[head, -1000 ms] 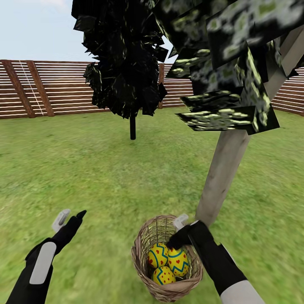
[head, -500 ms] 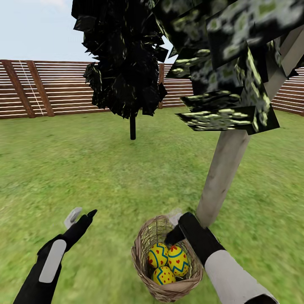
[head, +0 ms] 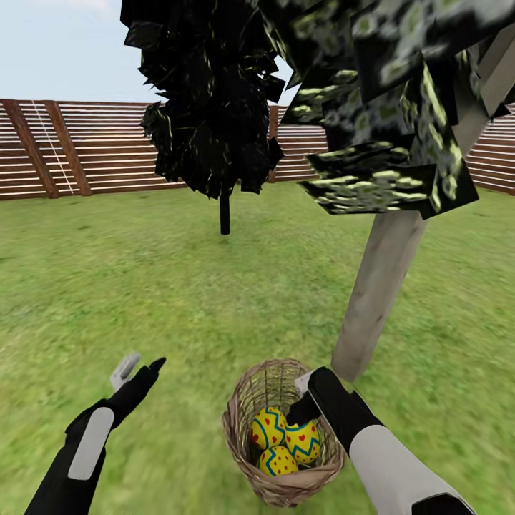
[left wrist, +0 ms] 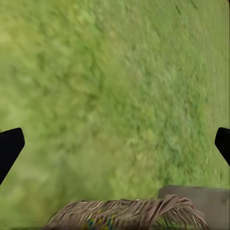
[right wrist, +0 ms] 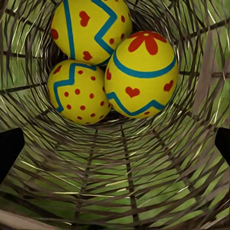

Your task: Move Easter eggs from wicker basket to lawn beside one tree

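Over the far rim of the wicker basket [head: 282, 436], my right gripper [head: 300, 400] reaches down with its fingers [right wrist: 9, 148] spread wide, nothing between them; in the right wrist view their dark tips sit at either edge with the woven wall between. Ahead of them the three Easter eggs [right wrist: 103, 62] lie packed together on the basket floor, touching one another, yellow with blue zigzags and red spots. From my head, the eggs [head: 285, 440] fill the basket's middle, and my gripper hangs just at their 1 o'clock, close above them; whether it touches one I cannot tell. My left gripper [head: 136, 368] hovers over bare lawn [head: 143, 286] well off at the basket's 9 o'clock, fingers [left wrist: 9, 148] parted and empty; its wrist view looks across grass to the basket's braided rim [left wrist: 129, 213]. At the basket's 1 o'clock, just beside it, rises the pale trunk of the tree [head: 379, 286], its speckled foliage overhead. Farther off at 11 o'clock stands a dark tree [head: 214, 107] on a thin black trunk, and behind it the slatted brown fence [head: 79, 146].
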{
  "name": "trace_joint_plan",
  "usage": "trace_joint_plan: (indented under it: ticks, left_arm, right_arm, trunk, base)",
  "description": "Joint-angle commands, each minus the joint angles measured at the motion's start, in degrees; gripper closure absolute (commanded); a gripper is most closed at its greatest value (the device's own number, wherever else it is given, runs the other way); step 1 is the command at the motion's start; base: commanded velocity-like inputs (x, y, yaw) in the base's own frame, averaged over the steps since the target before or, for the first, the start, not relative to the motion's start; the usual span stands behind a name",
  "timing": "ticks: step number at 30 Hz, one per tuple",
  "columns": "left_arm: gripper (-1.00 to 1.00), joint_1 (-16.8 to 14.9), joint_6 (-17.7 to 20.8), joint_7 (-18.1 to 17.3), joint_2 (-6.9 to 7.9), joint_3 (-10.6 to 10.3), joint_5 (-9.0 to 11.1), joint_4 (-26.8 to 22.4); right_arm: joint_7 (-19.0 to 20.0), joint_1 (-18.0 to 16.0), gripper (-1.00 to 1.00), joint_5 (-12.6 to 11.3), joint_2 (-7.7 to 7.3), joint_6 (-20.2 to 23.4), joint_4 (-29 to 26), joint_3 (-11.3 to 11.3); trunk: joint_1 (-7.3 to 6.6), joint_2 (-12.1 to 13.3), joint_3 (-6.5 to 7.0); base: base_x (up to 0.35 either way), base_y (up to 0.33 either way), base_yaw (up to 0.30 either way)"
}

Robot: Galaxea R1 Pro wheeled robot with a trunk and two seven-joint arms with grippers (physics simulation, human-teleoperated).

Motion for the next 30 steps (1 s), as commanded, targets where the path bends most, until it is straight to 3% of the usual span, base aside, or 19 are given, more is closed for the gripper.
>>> trace_joint_plan:
  ticks: [1,19,30]
  left_arm:
    - [-1.00,-0.03,0.28,0.38,0.03,0.04,0.61,0.34]
    - [-1.00,-0.04,0.22,0.38,0.12,0.04,0.61,1.21]
    - [-1.00,-0.04,0.22,0.38,0.08,0.04,0.61,1.21]
  right_arm:
    - [0.49,-0.03,-1.00,0.63,0.00,0.18,-0.09,0.09]
    - [0.51,-0.03,-1.00,0.81,0.17,-0.06,-1.07,0.11]
    - [0.54,-0.04,-1.00,0.85,0.11,-0.16,-6.02,0.11]
  trunk:
    - [0.22,-0.44,-0.24]
    - [4.17,-7.66,-3.47]
    - [6.58,-12.07,-5.44]
  base:
    - [0.000,0.000,0.000]
    - [0.000,0.000,0.000]
    - [0.000,0.000,0.000]
